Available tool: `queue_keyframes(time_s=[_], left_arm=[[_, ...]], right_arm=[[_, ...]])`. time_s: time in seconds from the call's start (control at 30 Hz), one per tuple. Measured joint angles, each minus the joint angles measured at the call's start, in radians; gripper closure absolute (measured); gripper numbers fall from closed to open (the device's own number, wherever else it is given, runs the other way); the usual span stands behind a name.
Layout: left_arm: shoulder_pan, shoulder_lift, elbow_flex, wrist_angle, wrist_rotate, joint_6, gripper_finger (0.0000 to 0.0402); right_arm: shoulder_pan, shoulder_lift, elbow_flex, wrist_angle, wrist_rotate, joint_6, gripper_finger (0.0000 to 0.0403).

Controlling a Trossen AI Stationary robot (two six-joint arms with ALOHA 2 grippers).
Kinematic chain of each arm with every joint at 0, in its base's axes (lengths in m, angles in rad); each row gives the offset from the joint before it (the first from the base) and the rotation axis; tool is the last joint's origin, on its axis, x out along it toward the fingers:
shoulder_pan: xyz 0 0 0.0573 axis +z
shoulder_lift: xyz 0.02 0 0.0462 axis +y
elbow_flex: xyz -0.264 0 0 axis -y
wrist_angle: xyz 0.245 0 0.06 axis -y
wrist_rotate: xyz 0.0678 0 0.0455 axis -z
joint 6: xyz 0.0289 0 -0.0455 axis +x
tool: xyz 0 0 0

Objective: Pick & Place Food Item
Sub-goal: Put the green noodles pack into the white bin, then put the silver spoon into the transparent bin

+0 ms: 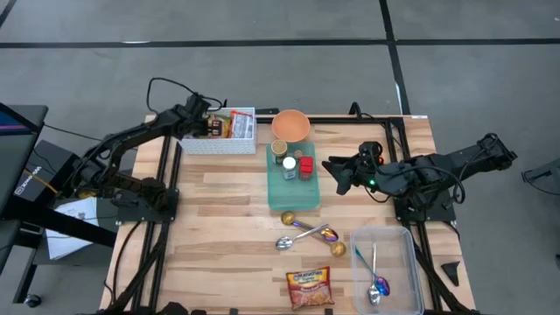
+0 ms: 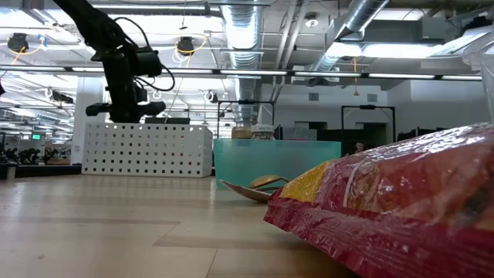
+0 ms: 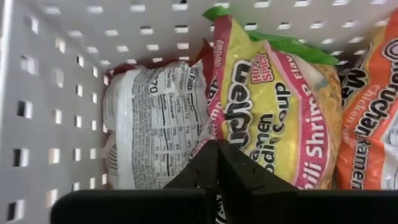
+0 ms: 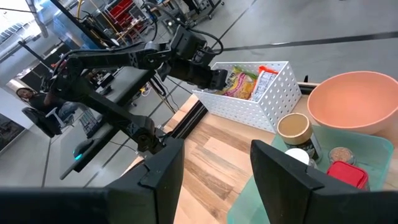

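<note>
A white perforated basket (image 1: 219,140) at the table's far left holds upright ramen packets: one showing its white printed back (image 3: 155,124), a yellow shrimp one (image 3: 273,112) and an orange chicken one (image 3: 373,112). My left gripper (image 3: 217,146) is shut and points down over the basket (image 2: 147,150), its tips over the gap between the white-backed and yellow packets. My right gripper (image 1: 337,175) is open and empty, hovering right of the teal tray (image 1: 293,199) and pointing toward the table's left. Another ramen packet (image 1: 310,287) lies flat at the near edge. My left gripper's shut fingertips (image 3: 219,155) stand from above at the line where the white-backed and yellow packets meet. I cannot tell whether they touch either packet.
The teal tray carries spice jars (image 1: 293,164), with a peach bowl (image 1: 290,125) at its far end. Measuring spoons (image 1: 306,232) lie mid-table. A clear container (image 1: 385,262) with a spoon stands near right. The near packet (image 2: 401,201) fills the low view's right side.
</note>
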Motion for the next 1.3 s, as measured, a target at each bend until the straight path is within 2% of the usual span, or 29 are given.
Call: queue_keyframes(time_s=[0.17, 0.37, 0.47, 0.53, 0.67, 0.83, 0.9, 1.0, 1.1, 1.3], left_arm=[[0.000, -0.019, -0.043, 0.023, -0.036, -0.081, 0.0401], [0.001, -0.149, -0.049, 0.059, -0.078, -0.107, 0.0401], [0.001, -0.193, -0.049, 0.060, -0.061, -0.124, 0.0401], [-0.007, -0.226, -0.049, 0.071, -0.019, -0.126, 0.0401], [-0.046, -0.312, -0.049, 0.140, 0.172, -0.126, 0.0401], [-0.161, -0.426, -0.049, 0.358, 0.496, -0.048, 0.0401], [-0.223, -0.467, -0.049, 0.448, 0.575, -0.044, 0.0401], [-0.330, -0.524, -0.049, 0.555, 0.588, -0.020, 0.0397], [-0.437, -0.568, -0.049, 0.585, 0.586, 0.046, 0.0380], [-0.644, -0.605, -0.049, 0.583, 0.485, 0.108, 0.0309]], right_arm=[[0.000, 0.000, 0.000, 0.000, 0.000, 0.000, 0.0223], [0.000, 0.000, 0.000, -0.001, 0.000, 0.000, 0.0223], [0.000, 0.000, 0.000, -0.001, 0.000, -0.001, 0.0223], [0.000, 0.000, 0.000, -0.004, 0.000, -0.004, 0.0223], [0.000, 0.000, 0.000, -0.023, -0.002, -0.016, 0.0223], [0.000, 0.000, 0.000, -0.056, -0.007, -0.018, 0.0223], [0.000, 0.000, 0.000, -0.075, -0.019, -0.018, 0.0223], [-0.007, 0.000, 0.000, -0.114, -0.055, -0.018, 0.0223], [-0.013, 0.000, 0.000, -0.163, -0.099, -0.018, 0.0223], [-0.044, 0.000, 0.000, -0.244, -0.201, -0.018, 0.0223]])
